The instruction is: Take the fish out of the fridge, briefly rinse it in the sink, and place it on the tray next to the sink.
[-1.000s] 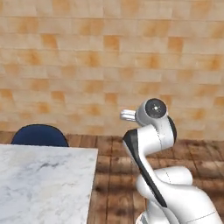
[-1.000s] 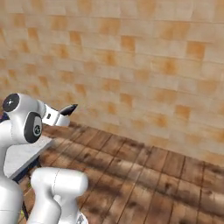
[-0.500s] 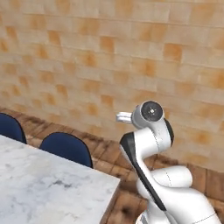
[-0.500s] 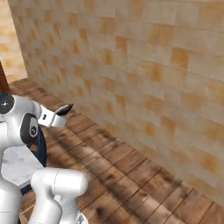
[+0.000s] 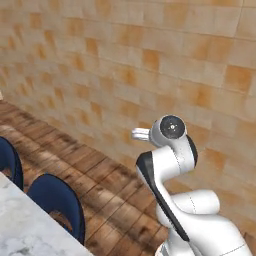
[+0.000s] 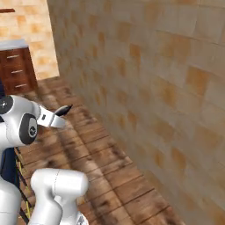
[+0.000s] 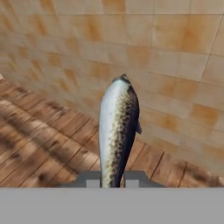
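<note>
The fish (image 7: pixel 117 131), speckled dark grey with a pale belly, stands upright in the hand view, and my gripper (image 7: pixel 113 181) is shut on its lower end. In the right base view the fish's dark tip (image 6: pixel 66 108) pokes out beyond the white hand (image 6: pixel 50 118), which is held up in front of the arm's shoulder. The hand (image 5: pixel 141 133) appears as a short white stub in the left base view. The fish hangs over wooden floor and faces a tan tiled wall. The fridge, sink and tray are out of view.
A tan tiled wall (image 5: pixel 150 60) runs close ahead, with wooden plank floor (image 6: pixel 114 162) below it. Two blue chairs (image 5: pixel 55 202) stand beside a marble tabletop (image 5: pixel 22 235) at the lower left. A dark wood drawer cabinet (image 6: pixel 17 70) stands far left.
Both base views have swung round, so the camera has moved: the marble table slid off to the lower left and a dark cabinet came into the right base view. The arm's pose is unchanged.
</note>
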